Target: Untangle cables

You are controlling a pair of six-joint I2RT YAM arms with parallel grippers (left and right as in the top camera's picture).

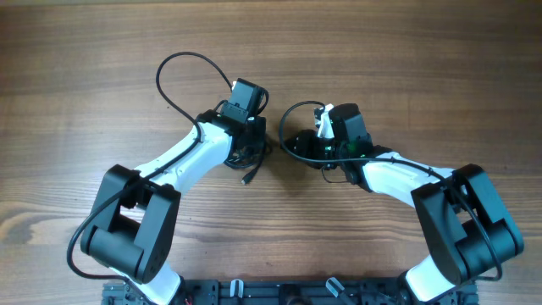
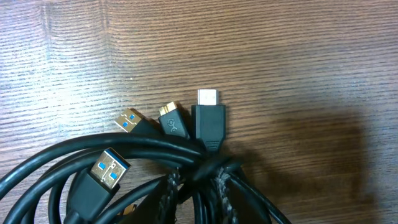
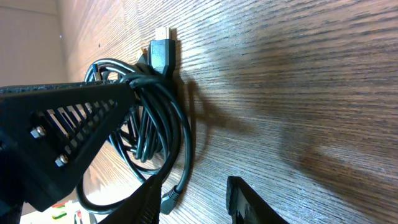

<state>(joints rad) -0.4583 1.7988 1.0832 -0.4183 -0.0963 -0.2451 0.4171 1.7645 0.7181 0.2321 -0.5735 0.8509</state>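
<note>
Cables (image 1: 254,154) lie bunched on the tabletop (image 1: 406,51), right between the two arms (image 1: 190,152). Three plugs (image 2: 208,121) poke out past the bunch side by side, a fourth sits on top of it. The left pincer sits over the coil.

The table (image 1: 423,59) is brown wood, its grain running left to right. Around the middle of its visible surface the cables (image 2: 124,144) lie bunched, black loops overlapping one another, with several plugs (image 2: 210,121) resting flat on the wood.
</note>
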